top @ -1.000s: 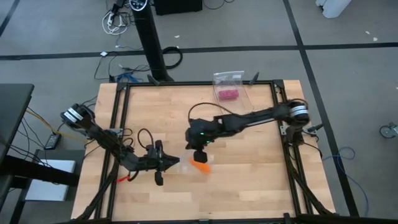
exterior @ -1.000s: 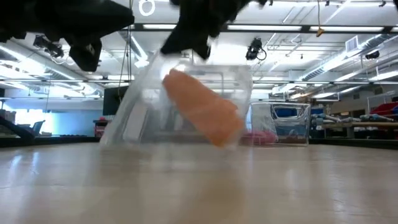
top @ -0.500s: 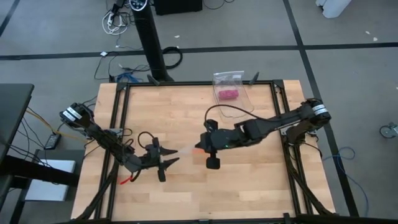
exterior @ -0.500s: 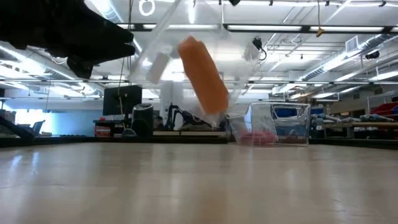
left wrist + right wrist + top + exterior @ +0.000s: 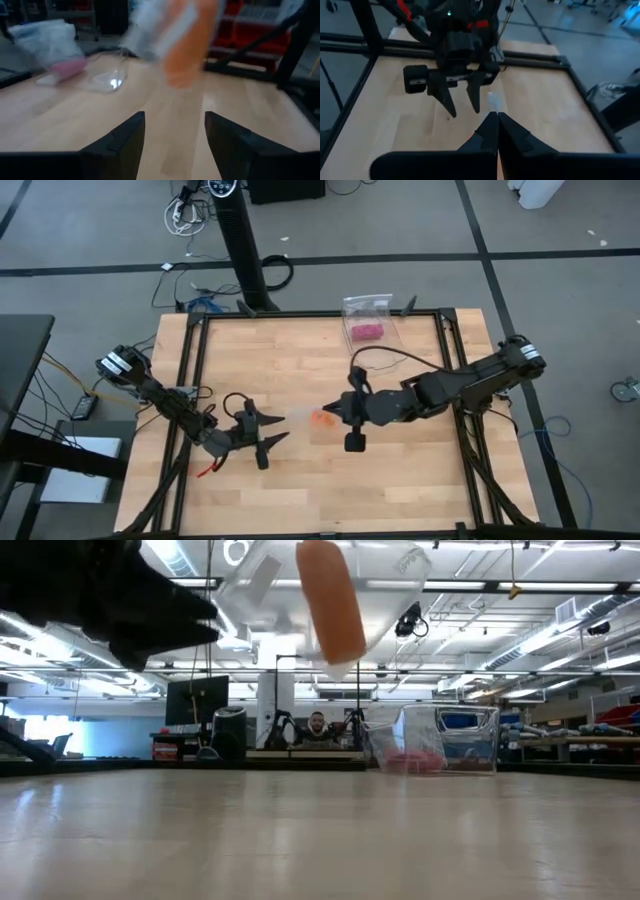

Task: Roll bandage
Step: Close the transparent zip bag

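The right hand (image 5: pixel 335 414) is holding its fingers pinched together on the edge of a clear plastic bag (image 5: pixel 300 585), which is hanging lifted off the wooden desk (image 5: pixel 300 360) with the bright orange fabric bandage roll (image 5: pixel 330 600) sitting inside it. Just across from that bag, the left hand (image 5: pixel 272 432) is hovering with its fingers (image 5: pixel 120 145) spread apart, gripping nothing.

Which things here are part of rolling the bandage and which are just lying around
Part of the job:
the bandage, orange, lifted off the table inside a clear plastic bag
right gripper, shut on the bag
left gripper, open, facing the bag

Lying about:
second clear bag with a pink bundle, at the table's far edge
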{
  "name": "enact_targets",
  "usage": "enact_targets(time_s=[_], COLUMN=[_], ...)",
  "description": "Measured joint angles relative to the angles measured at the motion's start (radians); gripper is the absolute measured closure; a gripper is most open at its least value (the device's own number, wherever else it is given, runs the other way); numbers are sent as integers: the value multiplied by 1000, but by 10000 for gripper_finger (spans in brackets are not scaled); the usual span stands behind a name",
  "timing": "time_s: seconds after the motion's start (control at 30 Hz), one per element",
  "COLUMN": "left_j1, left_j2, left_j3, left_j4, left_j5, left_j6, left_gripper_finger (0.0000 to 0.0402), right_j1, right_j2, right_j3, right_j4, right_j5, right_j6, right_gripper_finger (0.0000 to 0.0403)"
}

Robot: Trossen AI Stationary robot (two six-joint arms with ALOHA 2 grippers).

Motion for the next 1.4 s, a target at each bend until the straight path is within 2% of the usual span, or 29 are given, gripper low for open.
enact_targets(time_s=[0.3, 0.5, 0.67, 0.8, 1.07, 1.4], left_j1=[30, 80, 107, 109, 109, 109], left_j2=[0, 0, 0, 0, 1, 2], left_j3=[0, 3, 40, 83, 105, 104], left_j4=[341, 395, 479, 454, 311, 378], left_j5=[85, 193, 375, 466, 471, 439], left_j6=[196, 177, 210, 247, 267, 321], left_gripper_finger=[188, 188, 188, 188, 188, 188], right_j1=[74, 116, 139, 146, 147, 147], right_j2=[-60, -82, -83, -83, -83, -83], right_j3=[0, 0, 0, 0, 0, 0], right_j4=[43, 96, 118, 138, 160, 165], right_j5=[112, 166, 196, 201, 201, 201], right_j6=[-65, -120, -149, -167, -188, -194], right_gripper_finger=[403, 403, 403, 403, 403, 403])
